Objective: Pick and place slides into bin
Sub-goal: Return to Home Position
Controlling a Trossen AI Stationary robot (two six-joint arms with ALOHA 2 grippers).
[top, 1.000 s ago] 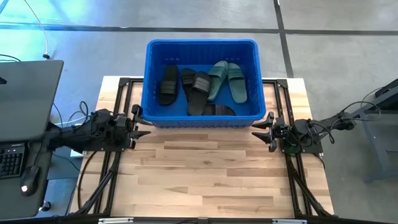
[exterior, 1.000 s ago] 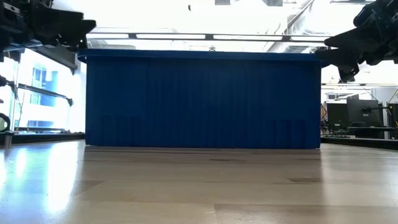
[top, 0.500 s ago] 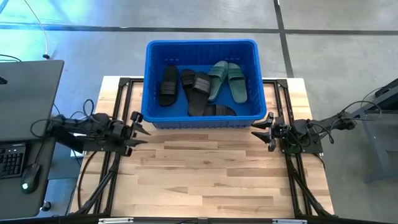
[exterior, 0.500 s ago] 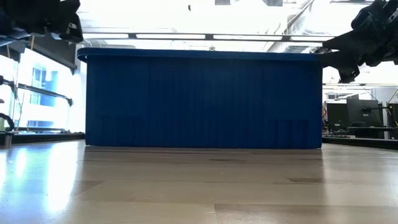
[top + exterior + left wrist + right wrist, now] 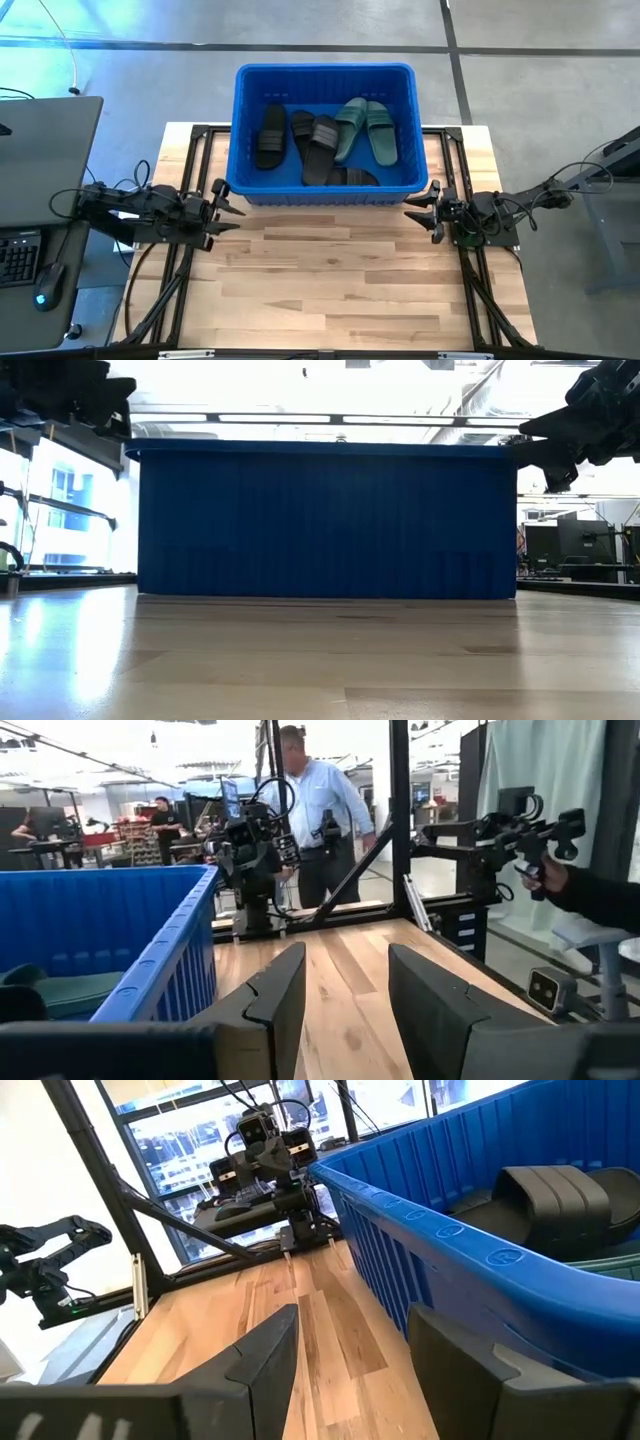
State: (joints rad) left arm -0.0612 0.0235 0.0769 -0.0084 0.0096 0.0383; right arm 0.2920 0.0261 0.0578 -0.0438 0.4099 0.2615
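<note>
All six slides (image 5: 322,150) lie inside bin (image 5: 325,70) at far edge of worktop (image 5: 340,280); none on bare wood. Left claw (image 5: 228,205) and right claw (image 5: 422,210) flank bin's front corners, both partly open, empty. Placing looks complete; only parking arms left.

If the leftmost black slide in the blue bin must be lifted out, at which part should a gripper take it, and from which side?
Probably its wide strap, from straight above: the leftmost black slide lies flat and apart from the others in the bin, and its walls block a sideways approach.
</note>
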